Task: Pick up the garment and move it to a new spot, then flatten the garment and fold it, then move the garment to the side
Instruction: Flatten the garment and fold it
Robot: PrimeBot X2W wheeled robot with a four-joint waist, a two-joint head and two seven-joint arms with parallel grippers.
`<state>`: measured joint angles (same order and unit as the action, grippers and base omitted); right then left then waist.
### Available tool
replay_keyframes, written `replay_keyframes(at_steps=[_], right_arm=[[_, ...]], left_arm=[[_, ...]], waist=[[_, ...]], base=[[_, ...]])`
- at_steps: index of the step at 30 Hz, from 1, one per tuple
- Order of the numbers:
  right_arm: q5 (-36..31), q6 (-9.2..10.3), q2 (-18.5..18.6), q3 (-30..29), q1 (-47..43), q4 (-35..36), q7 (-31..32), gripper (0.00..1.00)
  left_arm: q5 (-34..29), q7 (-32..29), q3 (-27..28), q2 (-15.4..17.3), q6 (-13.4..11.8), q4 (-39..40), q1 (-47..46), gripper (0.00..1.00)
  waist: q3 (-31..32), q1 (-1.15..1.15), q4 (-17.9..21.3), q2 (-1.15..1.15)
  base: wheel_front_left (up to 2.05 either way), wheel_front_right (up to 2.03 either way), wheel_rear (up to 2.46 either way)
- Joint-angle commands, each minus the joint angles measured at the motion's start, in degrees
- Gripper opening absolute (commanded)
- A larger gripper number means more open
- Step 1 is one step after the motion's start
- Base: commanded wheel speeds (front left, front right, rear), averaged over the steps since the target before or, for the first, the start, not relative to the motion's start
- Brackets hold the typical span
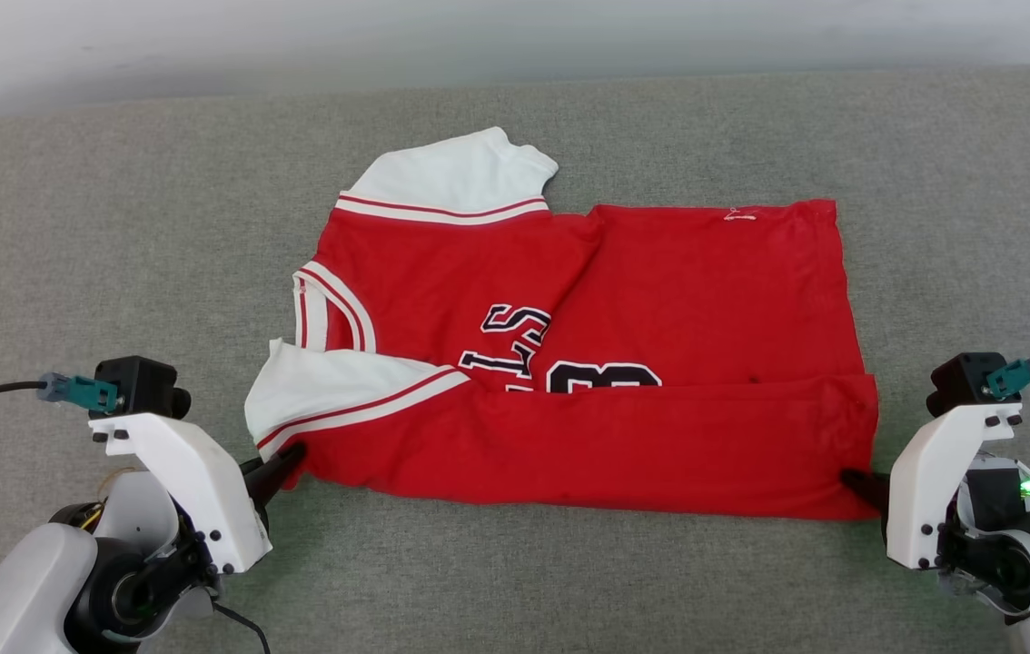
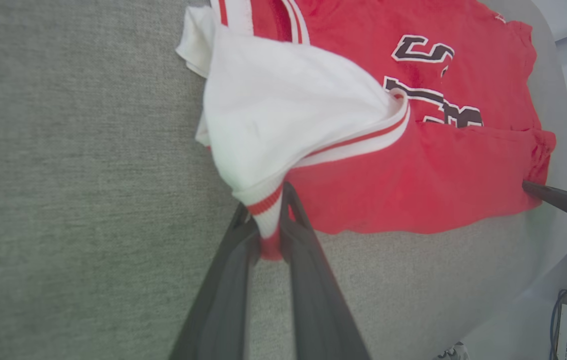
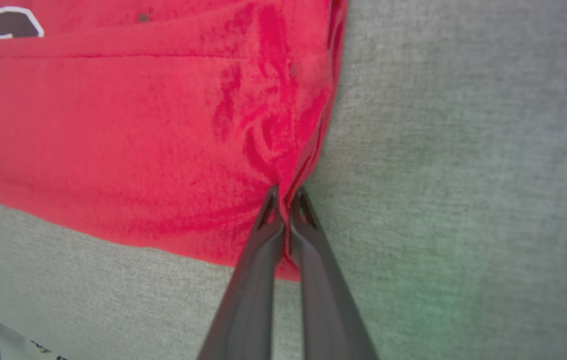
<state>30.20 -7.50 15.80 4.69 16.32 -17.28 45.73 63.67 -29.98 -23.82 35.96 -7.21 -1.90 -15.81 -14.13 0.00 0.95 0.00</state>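
Red jersey cloth lies spread across the middle of a grey fabric-covered counter [image 1: 115, 227], the garment [image 1: 688, 291] resting collar to the left and hem to the right. Its near edge is already turned up in a long band that covers the lower part of the black numerals [image 1: 601, 374].

The left end effector [image 2: 269, 217] is clamped on the striped cuff of the near sleeve [image 2: 283, 115] at the near left corner. The right end effector [image 3: 286, 197] is pinched tight on the bunched red cloth at the near right corner. The far sleeve [image 1: 460, 177] sticks out past the far edge, untucked.

The step in hand appears to be the next lengthwise fold, with much of the folding yet to come. To do it well, both arms should probably rise together and hold the near edge lightly taut between them, so the band does not sag or unroll. They should then travel away from the robot at one pace and lay that edge down parallel to the far one. A crooked crease is the likely risk if one side runs ahead, and the loose white sleeve could slip out of the left grip.
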Motion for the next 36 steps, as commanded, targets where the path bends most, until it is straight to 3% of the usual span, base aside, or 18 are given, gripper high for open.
replay_keyframes(at_steps=[1,21,29,34,35,36], right_arm=[[0.3,0.02,-0.9,1.3,-1.2,-1.8,0.5,0.00],[2.6,0.02,3.3,4.7,-4.7,6.2,-2.3,0.00],[3.6,0.02,3.3,3.6,-11.2,10.6,-0.6,0.00],[2.7,0.02,1.9,1.8,-14.4,10.1,-1.1,0.00],[2.7,0.02,1.4,1.4,-14.8,9.6,-1.7,0.31],[2.4,0.02,1.1,1.2,-15.0,9.2,-2.5,0.85]], left_arm=[[0.1,0.4,0.0,0.0,0.2,0.0,-0.1,0.00],[1.0,1.5,-0.1,1.8,-1.3,2.5,8.9,0.00],[2.4,1.5,0.9,4.0,-4.2,6.2,16.4,0.00],[3.2,1.6,0.2,2.7,-4.5,5.5,18.5,0.00],[3.5,2.2,0.2,1.8,-4.2,5.0,18.2,0.00],[3.6,2.4,0.1,1.3,-4.0,4.3,17.8,0.38]], waist=[[0.1,0.00,0.0,0.00],[12.4,0.00,0.7,0.00],[15.4,0.00,0.3,0.00],[15.0,0.00,0.2,0.00],[14.9,0.00,0.3,0.00],[14.7,0.00,0.3,0.00]], base=[[0.00,0.00,0.00],[0.00,0.00,0.00],[0.00,0.00,0.00],[0.00,0.00,0.00],[0.00,0.00,0.00],[0.00,0.00,0.00]])
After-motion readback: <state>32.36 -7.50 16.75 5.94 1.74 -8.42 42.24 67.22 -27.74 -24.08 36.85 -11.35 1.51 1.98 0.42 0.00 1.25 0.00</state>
